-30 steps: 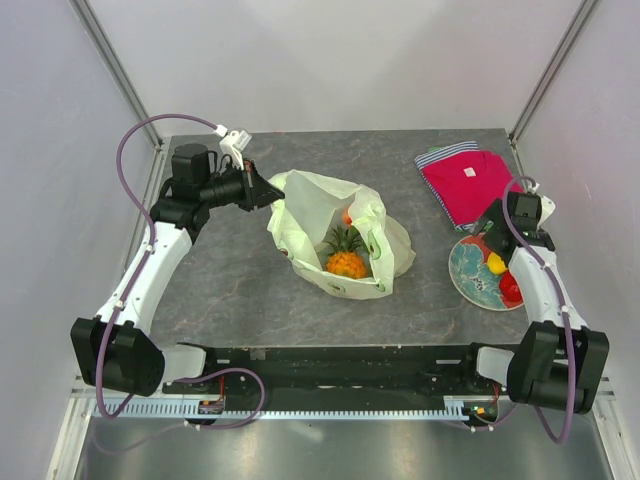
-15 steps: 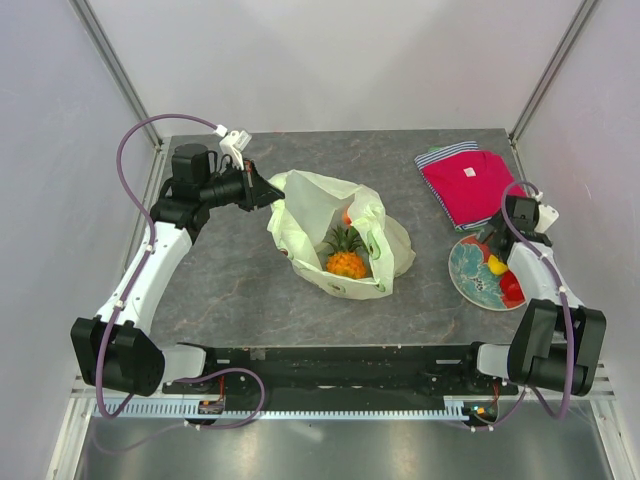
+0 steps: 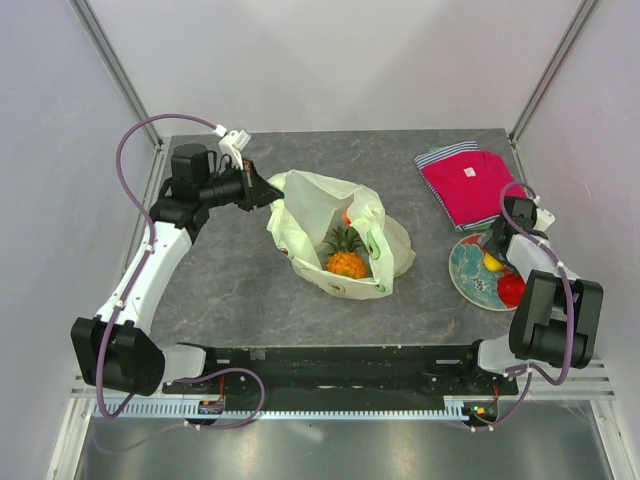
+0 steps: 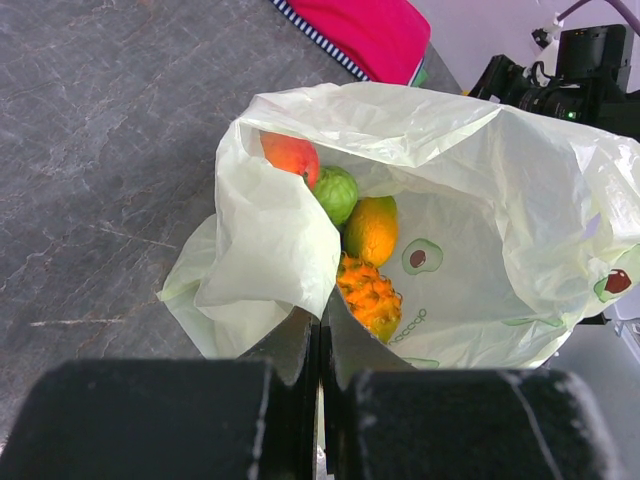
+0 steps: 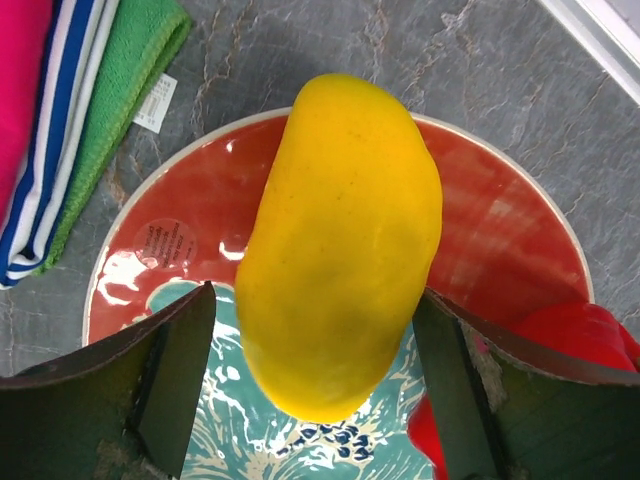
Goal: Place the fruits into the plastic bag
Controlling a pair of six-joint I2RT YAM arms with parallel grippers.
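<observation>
The left gripper point(image 4: 320, 345) is pressed together, pinching the rim of the bag point(image 4: 480, 200). The right gripper point(image 5: 312, 300) is spread either side of the mango point(image 5: 340, 230) lying on the plate point(image 5: 500, 230).

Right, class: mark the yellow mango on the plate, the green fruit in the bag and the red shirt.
yellow mango point(image 5: 340, 250): right wrist view, middle of its skin.
green fruit point(image 4: 337, 192): left wrist view, its rounded upper side.
red shirt point(image 3: 465, 185): top external view, centre of the folded cloth.
</observation>
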